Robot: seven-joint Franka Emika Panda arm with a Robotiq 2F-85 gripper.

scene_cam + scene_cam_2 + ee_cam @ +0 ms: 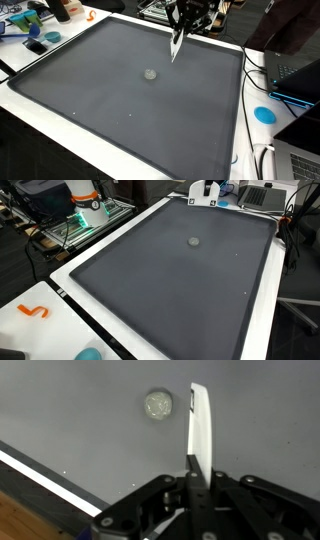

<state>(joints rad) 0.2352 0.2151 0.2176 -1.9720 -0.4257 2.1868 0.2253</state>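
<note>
Ahead of the gripper [196,482], which pinches only its near end, a broad white plate [203,425] points its free edge over the grey mat [80,420]. A small round disc [157,404] lies near that edge, apart from it.

Plenty of room over the dark mat [110,110], just a small round disc [150,74] mid-mat near the white plate [176,47] in the gripper [181,31], while cables [256,75] crowd the right edge and clutter [35,25] fills the far-left corner.
</note>
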